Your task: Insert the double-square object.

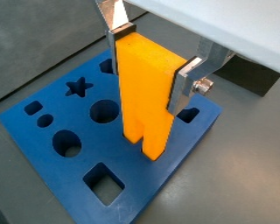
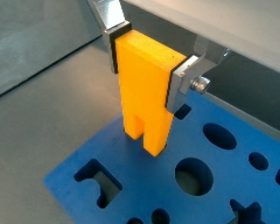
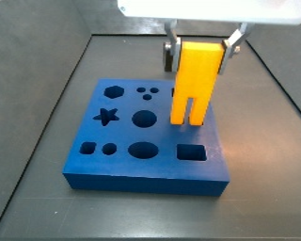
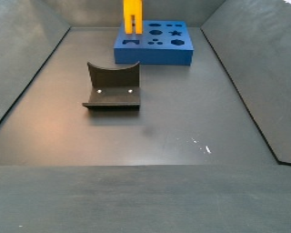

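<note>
Dark grey floor with sloped dark walls encloses the workspace; in a side view the fixture stands near mid-floor, well apart from the blue board at the far end. Blue board lies flat and carries cutouts: star, hexagon, several round holes, and a square hole near one corner. Double-square object, bright yellow, hangs upright over the board, legs pointing down, slot between the legs visible at the lower end in both wrist views. Leg tips sit just above or at the board surface near its edge; contact cannot be told. Gripper is above the board, clamped on the upper part of the double-square object, silver fingers pressed against opposite faces. In a side view the gripper sits directly below the white arm body.
</note>
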